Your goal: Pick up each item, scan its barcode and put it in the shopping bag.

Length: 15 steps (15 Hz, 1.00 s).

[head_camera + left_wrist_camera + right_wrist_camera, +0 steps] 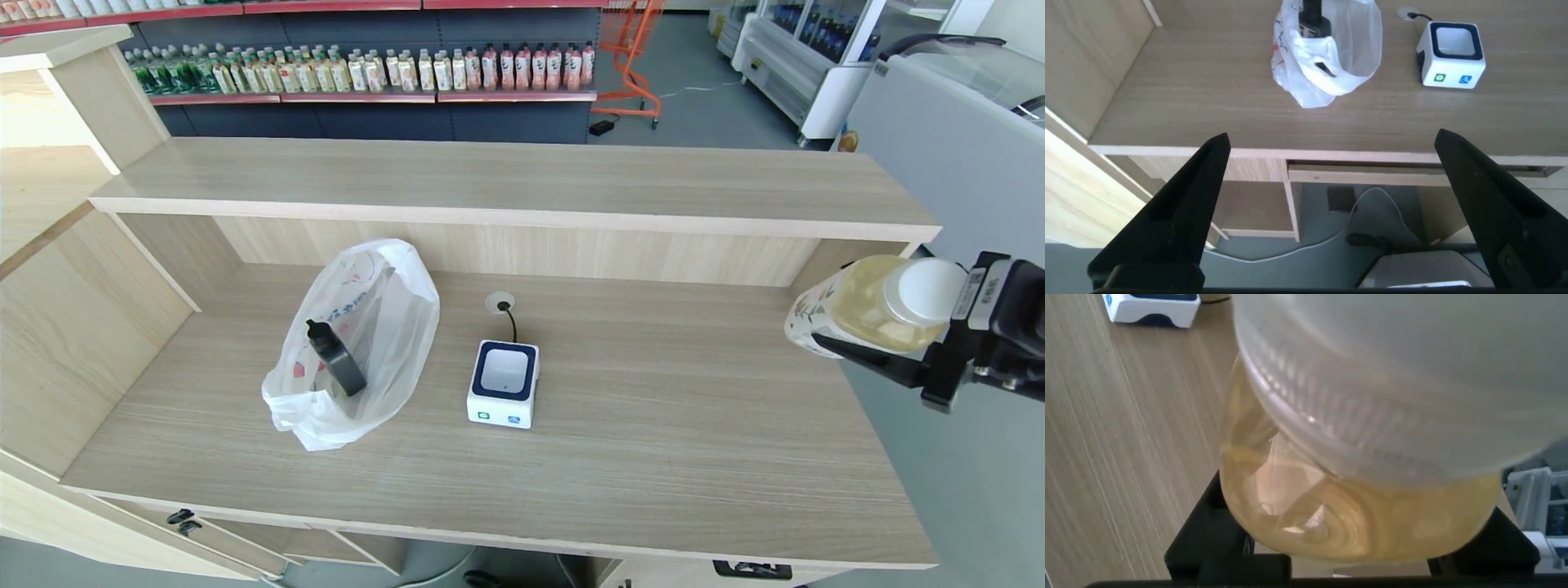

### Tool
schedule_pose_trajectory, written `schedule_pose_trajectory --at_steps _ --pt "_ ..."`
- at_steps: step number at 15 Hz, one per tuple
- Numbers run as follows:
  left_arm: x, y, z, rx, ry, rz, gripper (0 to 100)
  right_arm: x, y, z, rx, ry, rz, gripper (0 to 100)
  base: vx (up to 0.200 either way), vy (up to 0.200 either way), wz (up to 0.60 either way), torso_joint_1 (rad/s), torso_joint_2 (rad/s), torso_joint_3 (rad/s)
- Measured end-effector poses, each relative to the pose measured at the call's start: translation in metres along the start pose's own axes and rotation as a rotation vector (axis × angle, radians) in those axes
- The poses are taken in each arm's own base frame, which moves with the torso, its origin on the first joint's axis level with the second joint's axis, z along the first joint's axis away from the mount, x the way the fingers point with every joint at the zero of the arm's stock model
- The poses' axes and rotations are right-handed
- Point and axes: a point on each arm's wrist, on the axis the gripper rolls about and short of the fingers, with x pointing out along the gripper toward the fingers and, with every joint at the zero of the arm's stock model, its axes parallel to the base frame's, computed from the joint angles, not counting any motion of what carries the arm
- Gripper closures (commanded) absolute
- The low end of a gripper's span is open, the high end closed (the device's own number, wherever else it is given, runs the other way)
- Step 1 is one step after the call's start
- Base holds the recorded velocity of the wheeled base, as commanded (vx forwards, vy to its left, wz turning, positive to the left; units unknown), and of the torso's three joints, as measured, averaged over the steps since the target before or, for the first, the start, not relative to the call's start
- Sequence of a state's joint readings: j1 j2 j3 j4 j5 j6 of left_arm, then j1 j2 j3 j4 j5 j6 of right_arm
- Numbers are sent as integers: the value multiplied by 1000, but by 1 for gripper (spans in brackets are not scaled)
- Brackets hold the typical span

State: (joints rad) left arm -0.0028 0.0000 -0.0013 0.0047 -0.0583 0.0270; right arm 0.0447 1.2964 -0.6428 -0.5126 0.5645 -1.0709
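A shop's wooden tabletop (653, 425) carries the shopping bag (384, 327) left of its middle and the scanner (504, 382) at its centre. Past its right edge, the jaws of the right gripper (849, 327) clamp a full drink bottle (878, 302) around its body; it looks smooth and probably heavy. The jaws of the left gripper (1343, 212) gape empty.

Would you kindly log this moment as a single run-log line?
right gripper: shut on bottle, beyond counter right end | left gripper: open, before counter front | scanner: mid-counter | shopping bag: holds dark bottle

A pale wooden counter (653, 425) with a raised far ledge (506, 175) stands on grey floor (718, 114). Beyond it, a store shelf (359, 97) holds rows of bottles (457, 69); an orange rack (629, 65) and glass-topped freezers (816, 57) sit far right.
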Motion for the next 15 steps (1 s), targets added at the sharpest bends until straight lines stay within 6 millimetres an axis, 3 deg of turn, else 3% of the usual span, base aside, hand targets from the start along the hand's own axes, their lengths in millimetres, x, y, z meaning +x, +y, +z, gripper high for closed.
schedule_pose_trajectory --at_steps 11,15 --pt "0 0 0 1 0 -1 0 12 9 -12 76 -29 86 100 0 200 0 3 3 4" --pt "0 0 0 1 0 0 0 25 13 -23 62 -12 122 100 0 0 0 0 0 0"
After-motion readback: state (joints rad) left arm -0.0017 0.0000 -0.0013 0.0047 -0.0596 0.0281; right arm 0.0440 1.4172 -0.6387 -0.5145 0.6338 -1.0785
